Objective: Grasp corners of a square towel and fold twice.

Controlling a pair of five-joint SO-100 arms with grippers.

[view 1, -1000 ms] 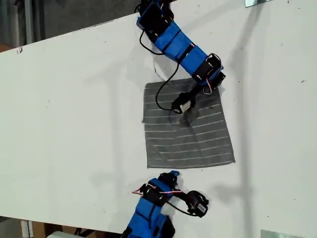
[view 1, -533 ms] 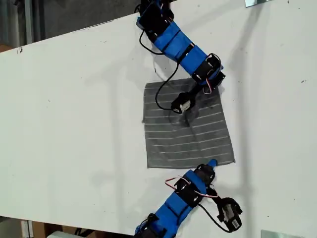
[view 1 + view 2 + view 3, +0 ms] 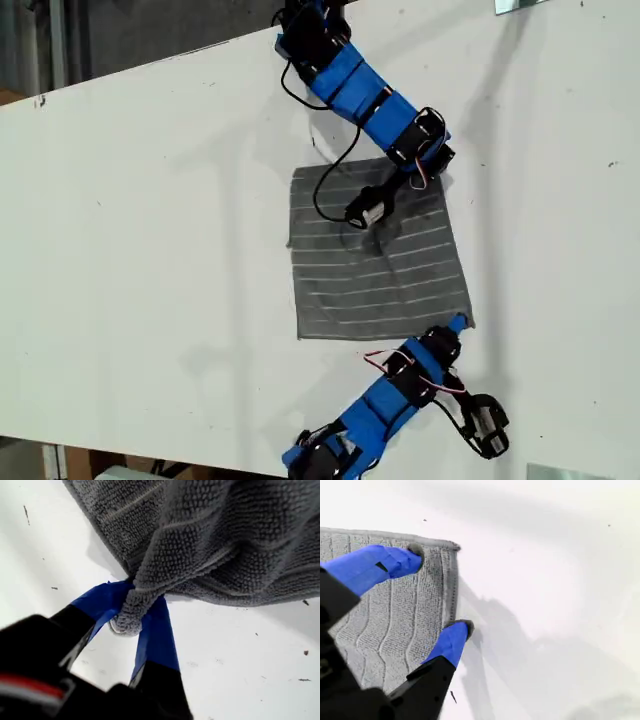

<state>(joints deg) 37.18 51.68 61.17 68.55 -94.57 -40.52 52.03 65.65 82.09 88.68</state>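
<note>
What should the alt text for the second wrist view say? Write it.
My second gripper hangs open over a corner of the grey striped towel, one blue finger above the cloth, the other at its edge. White table lies beyond.

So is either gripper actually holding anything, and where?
My first gripper is shut on the towel, pinching a bunched corner. My second gripper is open, straddling another corner, holding nothing.

Bright overhead light, soft arm shadows on white table (image 3: 150, 250); wrist views slightly blurry w/ glare
</note>
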